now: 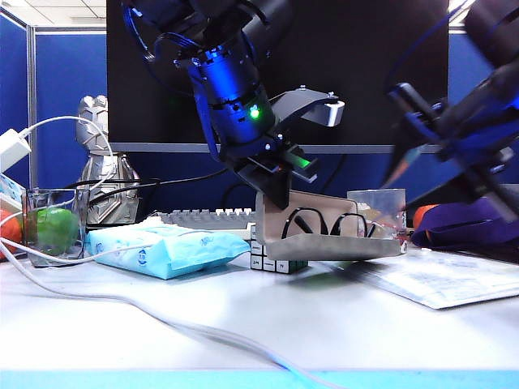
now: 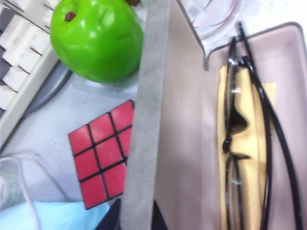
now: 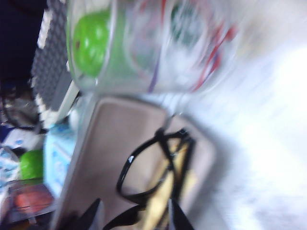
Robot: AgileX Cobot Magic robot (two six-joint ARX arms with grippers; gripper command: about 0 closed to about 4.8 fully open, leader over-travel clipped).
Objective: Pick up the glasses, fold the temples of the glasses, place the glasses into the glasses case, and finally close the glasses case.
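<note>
**Glasses in case; lid still open — closing step next**

The glasses (image 2: pixel 249 143) lie folded in the open tray of the glasses case (image 1: pixel 349 247), temples (image 2: pixel 283 158) tucked against the frame, resting on a yellow cloth (image 2: pixel 240 158) over the beige lining. The case is held up over mid-table by the left gripper, its lid end beside the Rubik's cube (image 2: pixel 103 155); a green apple (image 2: pixel 96 38) and a keyboard (image 1: pixel 203 217) lie behind toward the back edge, a clear plastic cup (image 1: pixel 377 209) just behind the tray's right end.

Left gripper (image 1: pixel 272 182): down at the left end of the case, at the upright lid (image 2: pixel 148 115). Jaws narrow; the left wrist view shows the grey lid edge running right up to the camera, so it looks clamped on the lid, though the fingertips themselves are barely in frame.

Right gripper (image 3: pixel 132 215): blurred with motion in both the exterior and its own wrist view, above and to the right of the tray. Its dark fingers (image 3: pixel 88 213) are partly open and closing, with nothing between them; the glasses lie free below.

Judgement: pick, fold and place look done. The step in hand is bringing the right arm in to the case. Next move calls for swinging the lid down over the tray without catching the raised frame or the cloth corner, pressing until it shuts. Risk: the case twisting in the left jaws.
</note>
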